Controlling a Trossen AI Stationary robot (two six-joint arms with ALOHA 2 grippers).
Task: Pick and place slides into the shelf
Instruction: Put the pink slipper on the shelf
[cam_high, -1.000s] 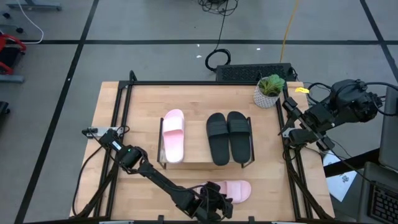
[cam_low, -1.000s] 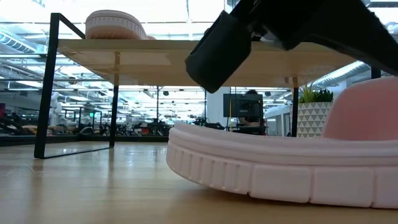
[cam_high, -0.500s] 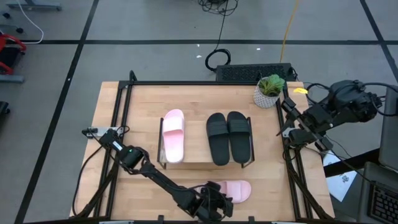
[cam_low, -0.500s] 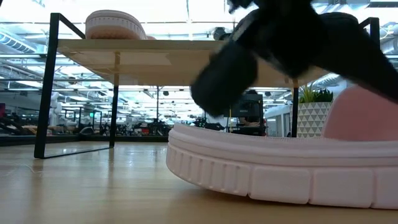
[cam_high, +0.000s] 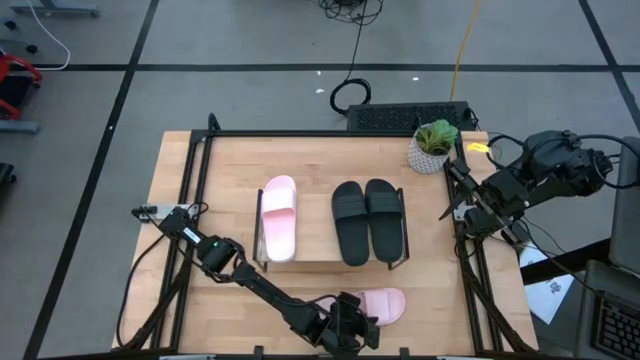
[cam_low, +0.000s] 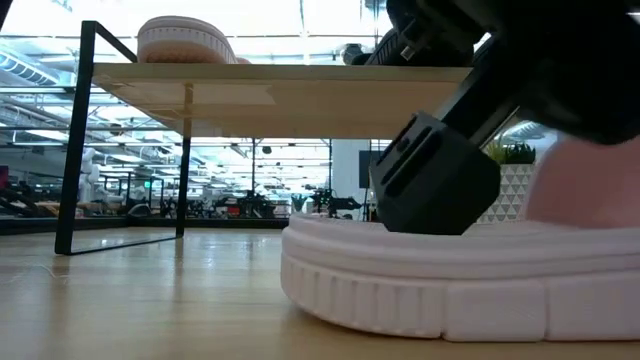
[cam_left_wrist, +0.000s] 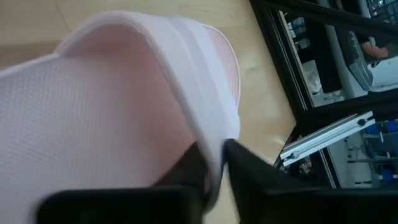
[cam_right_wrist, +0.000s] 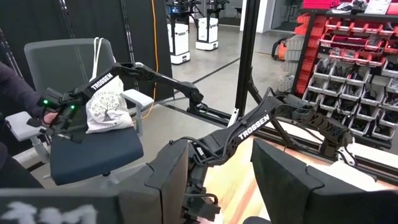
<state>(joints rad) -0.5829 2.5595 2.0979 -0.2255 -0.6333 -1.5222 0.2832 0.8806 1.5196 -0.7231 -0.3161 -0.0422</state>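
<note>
One pink slide (cam_high: 380, 303) lies on the table in front of the shelf (cam_high: 315, 228), its strap (cam_low: 590, 180) toward the table's right. My left gripper (cam_high: 348, 320) is down at the side of its strap, shut on it. The second pink slide (cam_high: 278, 217) and the black pair (cam_high: 368, 220) rest sole-down on the shelf's wooden top. My right gripper (cam_high: 460, 203) waits open over the table's right edge beside the plant pot; its fingers stand apart in the right wrist view (cam_right_wrist: 217, 180). My left gripper pinches the lower pink slide by the side edge of its strap. One finger (cam_left_wrist: 186, 171) is under the strap and the other (cam_left_wrist: 252, 168) is outside it. It comes slanting down from the table's left. The sole (cam_low: 400, 300) is still at the table.
A small potted plant (cam_high: 432, 147) stands at the table's far right corner, with a black keyboard (cam_high: 405, 116) behind it. A black metal frame (cam_high: 200, 200) borders the table's left and right sides. Bare wood lies left of the shelf and along the near edge.
My left gripper has come down and moved toward the table's right, onto the pink slide's strap, where it now grips the side edge. The slide has shifted slightly under it.
</note>
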